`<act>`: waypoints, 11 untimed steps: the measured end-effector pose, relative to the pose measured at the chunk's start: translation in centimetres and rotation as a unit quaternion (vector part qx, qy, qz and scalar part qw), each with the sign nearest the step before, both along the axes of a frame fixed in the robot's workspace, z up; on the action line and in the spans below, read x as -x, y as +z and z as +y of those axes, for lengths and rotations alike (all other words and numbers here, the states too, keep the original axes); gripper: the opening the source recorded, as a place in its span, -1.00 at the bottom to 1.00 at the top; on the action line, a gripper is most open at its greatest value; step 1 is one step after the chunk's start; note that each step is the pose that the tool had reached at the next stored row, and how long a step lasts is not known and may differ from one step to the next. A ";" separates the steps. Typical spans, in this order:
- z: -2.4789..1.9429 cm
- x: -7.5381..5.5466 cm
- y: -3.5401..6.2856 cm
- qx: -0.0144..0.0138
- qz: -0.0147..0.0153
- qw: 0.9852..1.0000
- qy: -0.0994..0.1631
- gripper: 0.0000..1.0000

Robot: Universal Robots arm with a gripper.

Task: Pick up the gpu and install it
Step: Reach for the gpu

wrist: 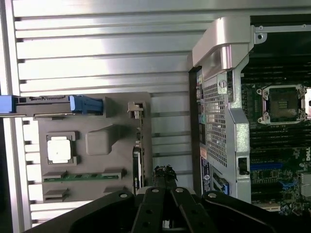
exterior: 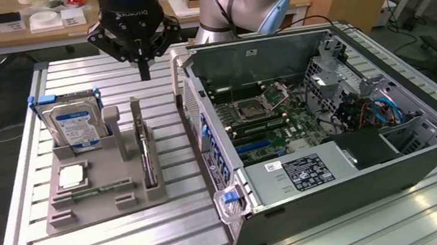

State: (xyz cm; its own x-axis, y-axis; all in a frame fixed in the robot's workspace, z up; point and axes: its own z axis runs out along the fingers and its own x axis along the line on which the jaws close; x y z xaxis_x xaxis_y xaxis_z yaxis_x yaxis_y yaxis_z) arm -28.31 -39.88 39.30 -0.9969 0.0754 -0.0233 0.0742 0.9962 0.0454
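Note:
The gpu (exterior: pixel 148 160) stands on its edge in a slot of the grey holder (exterior: pixel 101 197), seen as a thin dark card between two grey posts. From the wrist view it is a narrow dark strip (wrist: pixel 137 165) at the holder's edge (wrist: pixel 97 111). My gripper (exterior: pixel 146 74) hangs above the slatted table behind the holder, between it and the computer case, and holds nothing. Its black fingers are shut together, tips (wrist: pixel 165 171) well above the gpu and apart from it.
The open computer case (exterior: pixel 414 152) lies at the exterior view's right, motherboard (exterior: pixel 270 117) exposed. The holder also carries an upright hard drive (exterior: pixel 74 127), a square processor (exterior: pixel 72 175) and a green memory stick (exterior: pixel 89 194). A desk with boxes stands behind.

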 end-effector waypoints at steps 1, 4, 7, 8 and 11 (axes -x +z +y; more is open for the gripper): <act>0.00 0.1 0.00 0.000 0.000 1.000 0.000 -0.79; 0.00 0.4 0.00 0.000 0.000 1.000 0.000 -0.79; 0.00 1.0 0.00 0.000 0.000 1.000 0.000 -0.79; 0.00 1.1 0.00 0.000 0.000 1.000 0.000 -0.79; 0.00 1.6 0.00 0.000 0.000 1.000 0.000 -0.79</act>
State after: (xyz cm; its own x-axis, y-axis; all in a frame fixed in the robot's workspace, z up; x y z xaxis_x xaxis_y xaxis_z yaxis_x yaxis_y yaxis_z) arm -29.91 -39.89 39.30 -0.9969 0.0753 -0.0233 0.0742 0.9962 0.0453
